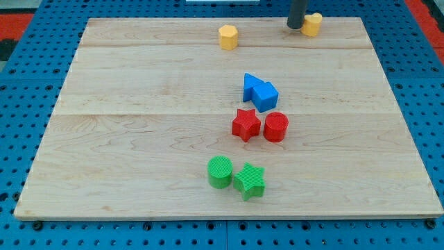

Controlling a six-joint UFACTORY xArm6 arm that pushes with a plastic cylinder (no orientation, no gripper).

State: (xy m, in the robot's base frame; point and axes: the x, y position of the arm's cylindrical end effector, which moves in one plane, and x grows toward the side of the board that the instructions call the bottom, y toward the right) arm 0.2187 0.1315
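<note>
My tip (295, 26) rests at the board's top edge, touching or nearly touching the left side of a yellow heart-shaped block (312, 24). Further left along the top lies a yellow hexagonal block (227, 37). Near the board's middle a blue triangular block (250, 84) sits against a blue cube (265, 96). Just below them a red star (245, 125) and a red cylinder (276, 127) stand side by side. Lower down, a green cylinder (220, 172) touches a green star (250, 181).
The blocks lie on a pale wooden board (125, 139), which rests on a blue pegboard surface (21, 83). A red strip shows at the view's top corners.
</note>
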